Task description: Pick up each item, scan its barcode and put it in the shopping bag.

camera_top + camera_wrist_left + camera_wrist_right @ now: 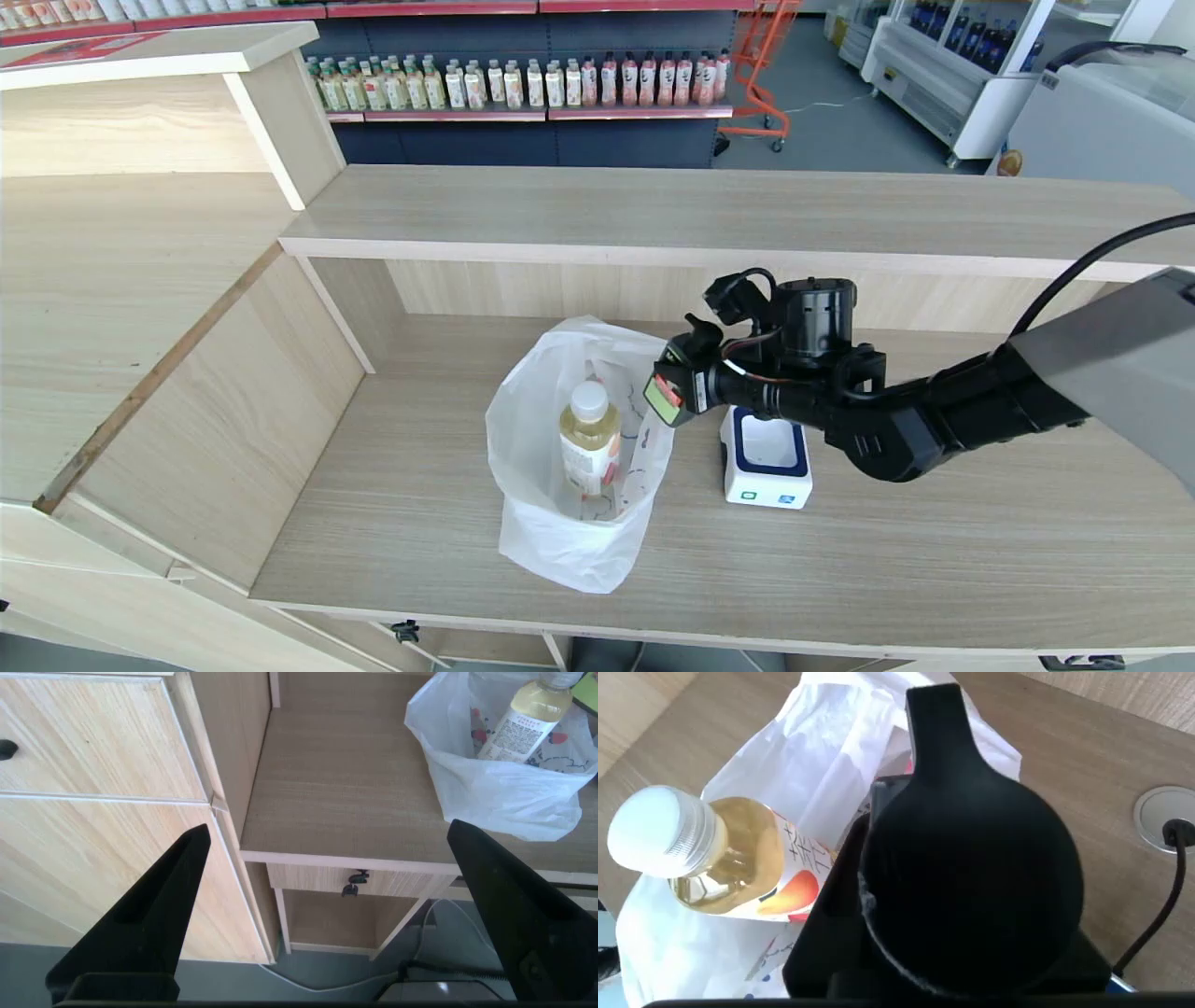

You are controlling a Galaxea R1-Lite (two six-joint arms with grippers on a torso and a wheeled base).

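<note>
White thin-plastic shopping bag is sitting on the pale wooden table, holding a white-capped bottle of yellow drink. We are hovering our right pincer at its rim, with something in its grip. Our left pincer is hanging released.

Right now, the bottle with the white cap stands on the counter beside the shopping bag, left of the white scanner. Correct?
Not quite: the bottle stands inside the shopping bag, not beside it on the counter, as the head view shows. It is left of the white scanner.
</note>
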